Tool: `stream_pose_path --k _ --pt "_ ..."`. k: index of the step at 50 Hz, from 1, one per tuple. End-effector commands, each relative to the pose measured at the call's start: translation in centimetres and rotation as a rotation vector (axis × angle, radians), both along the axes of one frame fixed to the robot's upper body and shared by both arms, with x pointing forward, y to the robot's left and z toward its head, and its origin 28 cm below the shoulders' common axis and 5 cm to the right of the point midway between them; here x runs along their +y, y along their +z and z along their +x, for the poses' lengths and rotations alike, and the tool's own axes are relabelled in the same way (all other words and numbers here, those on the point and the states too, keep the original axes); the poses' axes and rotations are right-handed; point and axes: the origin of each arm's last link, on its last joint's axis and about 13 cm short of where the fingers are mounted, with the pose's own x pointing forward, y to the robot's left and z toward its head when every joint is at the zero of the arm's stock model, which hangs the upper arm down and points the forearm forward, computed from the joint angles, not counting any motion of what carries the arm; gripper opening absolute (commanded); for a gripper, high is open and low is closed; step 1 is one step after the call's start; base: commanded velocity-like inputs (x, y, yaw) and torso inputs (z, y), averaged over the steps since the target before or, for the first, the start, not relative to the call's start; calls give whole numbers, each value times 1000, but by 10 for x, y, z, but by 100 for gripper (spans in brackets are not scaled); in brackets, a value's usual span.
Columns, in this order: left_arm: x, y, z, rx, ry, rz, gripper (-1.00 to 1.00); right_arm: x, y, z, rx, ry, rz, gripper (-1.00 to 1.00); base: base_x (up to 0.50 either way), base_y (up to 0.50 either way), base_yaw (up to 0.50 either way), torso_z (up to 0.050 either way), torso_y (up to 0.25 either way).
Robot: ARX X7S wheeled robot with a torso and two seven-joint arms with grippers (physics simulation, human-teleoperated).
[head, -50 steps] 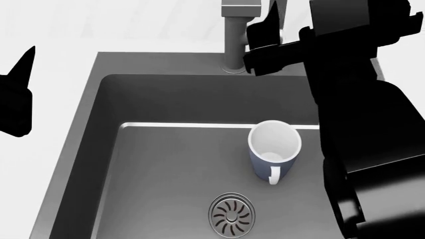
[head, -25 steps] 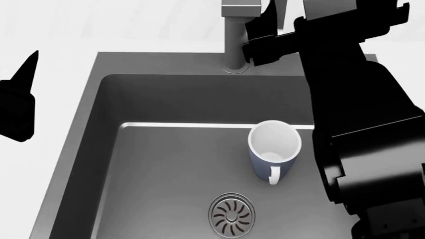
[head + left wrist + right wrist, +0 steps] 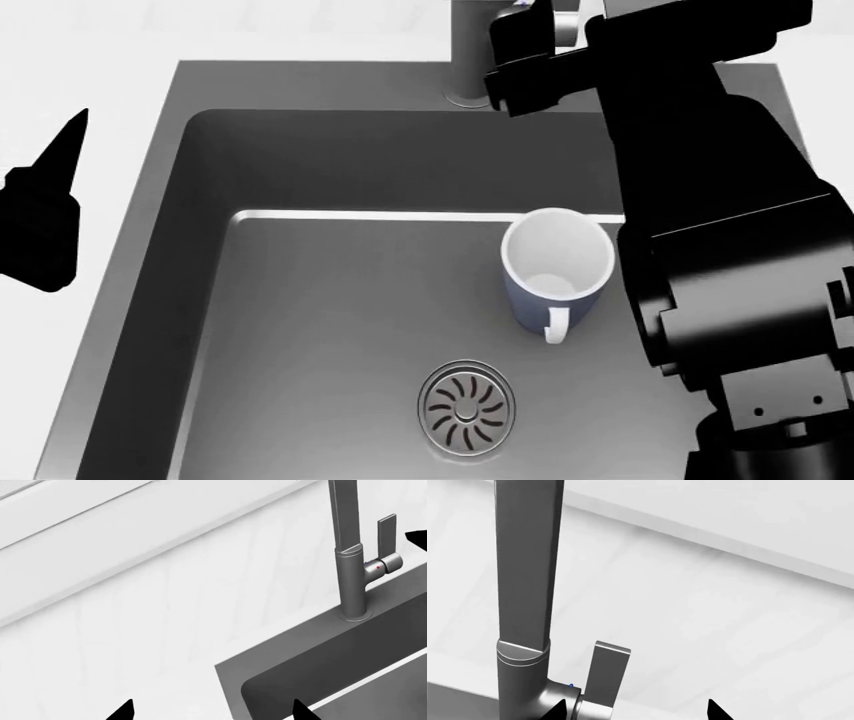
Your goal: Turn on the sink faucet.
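Observation:
The sink faucet (image 3: 469, 45) is a brushed grey column at the sink's back rim. In the right wrist view its column (image 3: 527, 580) is close, and its flat lever (image 3: 608, 672) stands upright between my open jaws, near one fingertip. My right gripper (image 3: 637, 711) is open around the lever and does not pinch it; in the head view it (image 3: 531, 50) is just right of the column. My left gripper (image 3: 47, 215) is open and empty over the white counter left of the sink (image 3: 334, 300). The left wrist view shows the faucet (image 3: 350, 555), its lever (image 3: 387, 530) and the gripper (image 3: 212, 712).
A blue mug with a white inside (image 3: 555, 272) stands upright in the basin, right of the middle. The round slotted drain (image 3: 466, 407) lies in front of it. White counter (image 3: 133, 630) and a white wall surround the sink. My right arm reaches over the sink's right side.
The head view has shifted, so the sink and faucet now sit higher in the frame. My right gripper stays at the faucet's right side. The mug has not moved.

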Motion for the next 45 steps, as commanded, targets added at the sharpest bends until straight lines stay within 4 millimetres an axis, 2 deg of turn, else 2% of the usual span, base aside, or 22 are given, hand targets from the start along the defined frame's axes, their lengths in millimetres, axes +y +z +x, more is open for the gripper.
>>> stream_pose_path --k 1,25,45 --pt "-1 1 0 -1 -13 -6 100 0 5 3 -3 -3 -2 100 0 0 0 0 0" --pt "-3 -4 1 11 -21 -2 100 2 1 26 22 -3 19 100 0 0 0 0 0" --pt "-5 -9 0 19 -43 7 100 7 11 30 20 4 -6 100 0 0 0 0 0"
